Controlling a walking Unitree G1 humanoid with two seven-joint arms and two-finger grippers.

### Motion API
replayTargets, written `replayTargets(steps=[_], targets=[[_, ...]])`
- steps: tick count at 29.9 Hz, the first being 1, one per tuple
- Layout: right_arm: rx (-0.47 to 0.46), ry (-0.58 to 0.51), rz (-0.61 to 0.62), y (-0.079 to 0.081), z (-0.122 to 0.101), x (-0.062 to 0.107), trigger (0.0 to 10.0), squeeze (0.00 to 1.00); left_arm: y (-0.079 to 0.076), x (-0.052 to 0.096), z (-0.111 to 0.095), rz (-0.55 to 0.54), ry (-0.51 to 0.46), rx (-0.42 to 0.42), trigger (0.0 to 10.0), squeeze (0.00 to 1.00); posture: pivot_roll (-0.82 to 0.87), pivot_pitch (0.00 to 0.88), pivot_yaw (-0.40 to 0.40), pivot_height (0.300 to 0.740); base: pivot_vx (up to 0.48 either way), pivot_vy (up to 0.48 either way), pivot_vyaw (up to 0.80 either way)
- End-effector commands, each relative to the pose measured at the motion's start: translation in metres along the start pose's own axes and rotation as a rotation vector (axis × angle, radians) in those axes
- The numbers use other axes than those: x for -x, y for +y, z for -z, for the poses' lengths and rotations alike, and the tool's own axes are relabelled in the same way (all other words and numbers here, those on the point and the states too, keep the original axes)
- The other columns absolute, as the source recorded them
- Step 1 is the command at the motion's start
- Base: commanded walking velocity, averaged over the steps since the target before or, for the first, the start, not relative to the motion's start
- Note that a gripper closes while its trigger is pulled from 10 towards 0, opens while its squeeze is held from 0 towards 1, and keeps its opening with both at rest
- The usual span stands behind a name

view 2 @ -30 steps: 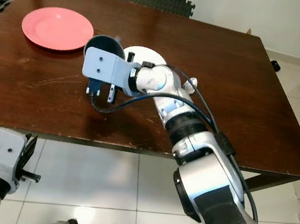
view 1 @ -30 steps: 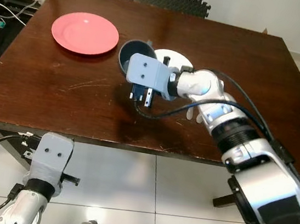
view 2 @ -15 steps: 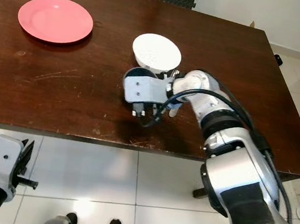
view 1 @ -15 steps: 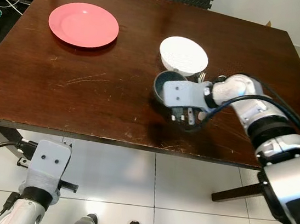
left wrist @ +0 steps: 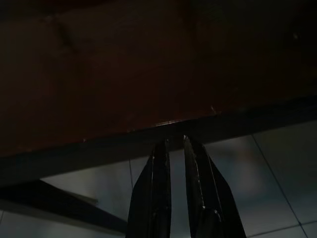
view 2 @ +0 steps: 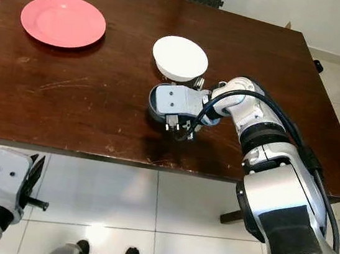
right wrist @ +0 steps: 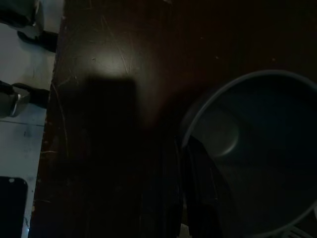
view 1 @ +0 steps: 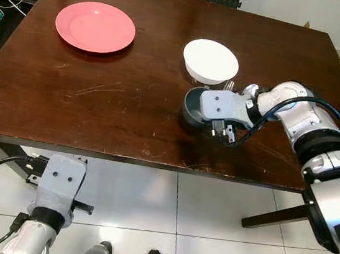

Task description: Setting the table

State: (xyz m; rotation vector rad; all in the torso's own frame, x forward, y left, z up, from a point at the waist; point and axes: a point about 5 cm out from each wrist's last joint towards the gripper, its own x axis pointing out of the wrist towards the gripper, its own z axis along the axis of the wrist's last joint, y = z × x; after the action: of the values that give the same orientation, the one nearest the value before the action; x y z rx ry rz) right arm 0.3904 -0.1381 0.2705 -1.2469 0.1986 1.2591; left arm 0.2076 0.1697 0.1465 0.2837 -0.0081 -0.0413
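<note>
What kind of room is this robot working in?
Most likely a dining area in a home: a dark wooden table on white floor tiles, bearing a pink plate, a white bowl and a dark bowl that the right gripper holds by the rim.

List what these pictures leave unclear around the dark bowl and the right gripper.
- Right gripper: the right wrist view is too dark to make out how its fingers stand at the dark bowl's rim.
- Dark bowl: in the eye views the gripper's grey housing hides its right half.
- Fork: mostly hidden behind the white bowl and the arm.
- Left gripper moves empty in front of the table's near edge.
</note>
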Motion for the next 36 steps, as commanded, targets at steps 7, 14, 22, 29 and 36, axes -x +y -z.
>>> replayTargets(steps=[7, 14, 22, 29, 36], targets=[[-0.010, -0.013, -0.002, -0.001, 0.000, 0.001, 10.0, 0.00, -0.027, 0.007, -0.025, 0.342, -0.076, 0.037, 10.0, 0.00, 0.20, 0.209, -0.063, 0.740, 0.000, 0.000, 0.00], [-0.008, -0.014, -0.003, -0.001, -0.001, 0.001, 10.0, 0.00, -0.027, 0.016, -0.029, 0.427, -0.075, 0.016, 10.0, 0.00, 0.20, 0.204, -0.060, 0.740, 0.000, 0.000, 0.00], [-0.005, -0.019, 0.020, -0.004, -0.002, 0.003, 10.0, 1.00, -0.023, 0.015, -0.025, 0.402, -0.060, 0.000, 10.0, 0.00, 0.20, 0.200, -0.065, 0.740, 0.000, 0.000, 0.00], [0.001, -0.060, 0.113, -0.018, -0.010, 0.018, 10.0, 0.00, -0.027, 0.016, -0.024, 0.414, -0.042, 0.013, 10.0, 0.00, 0.19, 0.201, -0.065, 0.740, 0.000, 0.000, 0.00], [-0.006, -0.222, 0.169, -0.033, -0.027, 0.042, 10.0, 0.00, -0.028, 0.017, -0.023, 0.417, -0.037, 0.017, 10.0, 0.00, 0.19, 0.204, -0.063, 0.740, 0.000, 0.000, 0.00]])
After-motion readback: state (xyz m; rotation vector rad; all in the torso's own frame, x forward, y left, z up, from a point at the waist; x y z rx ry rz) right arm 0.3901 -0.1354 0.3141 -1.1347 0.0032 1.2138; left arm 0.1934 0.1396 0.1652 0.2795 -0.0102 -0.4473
